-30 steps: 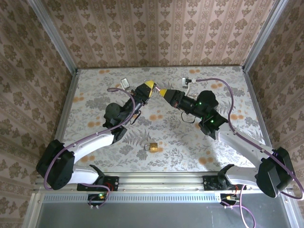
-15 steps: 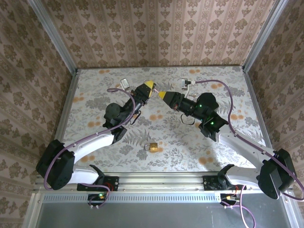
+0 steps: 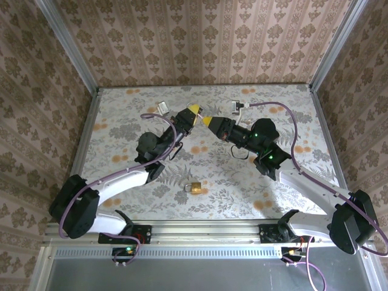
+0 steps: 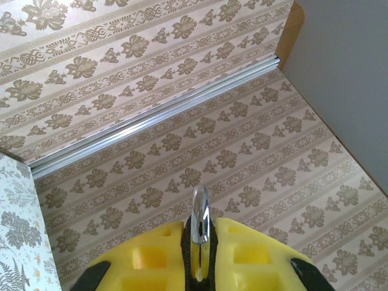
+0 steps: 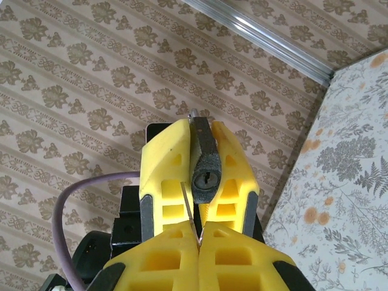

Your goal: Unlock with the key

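I have a small dark-grey padlock clamped between the fingers of the left gripper. Its dark-grey body, with a keyhole, faces the right wrist camera, and its silver shackle pokes out past the fingertips in the left wrist view. The right gripper is clenched tight, its tips almost nose to nose with the left tips, both raised over the table. The thin silver key rises from the seam of the right fingers, pinched there. The brass padlock lies loose well behind both sets of fingertips, back toward the arm bases, touched by neither. My main worry is a drop: the small padlock's body sits between the left pads, so a nudge from the right tips could twist it or flick it out onto the busy floral table, where something this small would be hard to find. The right fingers already have the key, and if the left lets go early the padlock falls. Later, with the left gripper steadying the padlock, I judge that the key can be pushed in. I can read no brand, label or lettering on the key, the padlocks or the fingers.
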Controlling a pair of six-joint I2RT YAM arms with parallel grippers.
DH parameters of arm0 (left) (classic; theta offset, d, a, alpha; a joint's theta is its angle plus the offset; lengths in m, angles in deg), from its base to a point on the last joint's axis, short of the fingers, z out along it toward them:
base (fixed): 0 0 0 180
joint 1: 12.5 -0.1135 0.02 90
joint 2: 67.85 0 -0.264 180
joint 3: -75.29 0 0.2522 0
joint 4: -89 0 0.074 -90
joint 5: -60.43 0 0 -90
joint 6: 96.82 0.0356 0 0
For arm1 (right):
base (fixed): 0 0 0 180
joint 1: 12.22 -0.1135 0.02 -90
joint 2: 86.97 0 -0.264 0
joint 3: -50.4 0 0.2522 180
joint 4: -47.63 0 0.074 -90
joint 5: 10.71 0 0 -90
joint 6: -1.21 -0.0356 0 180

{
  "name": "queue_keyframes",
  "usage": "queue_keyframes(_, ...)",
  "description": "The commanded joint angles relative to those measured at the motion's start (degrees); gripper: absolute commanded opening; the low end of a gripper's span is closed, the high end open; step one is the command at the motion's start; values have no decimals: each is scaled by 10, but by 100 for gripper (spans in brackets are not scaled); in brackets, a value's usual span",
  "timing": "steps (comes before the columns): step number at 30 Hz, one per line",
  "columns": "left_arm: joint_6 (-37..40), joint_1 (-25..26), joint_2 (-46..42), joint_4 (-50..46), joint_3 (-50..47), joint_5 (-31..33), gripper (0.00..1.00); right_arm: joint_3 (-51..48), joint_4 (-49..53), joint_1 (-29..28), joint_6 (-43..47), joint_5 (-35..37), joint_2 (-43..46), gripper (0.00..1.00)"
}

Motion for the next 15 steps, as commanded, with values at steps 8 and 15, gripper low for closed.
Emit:
queue_keyframes(8, 13, -3, -27, 24, -4, -4, 0, -12, 9, 8, 16, 10, 22, 0)
queue_keyframes(15, 14, -6, -35, 21, -8, -3, 0, -17, 7, 11, 11, 8, 23, 0)
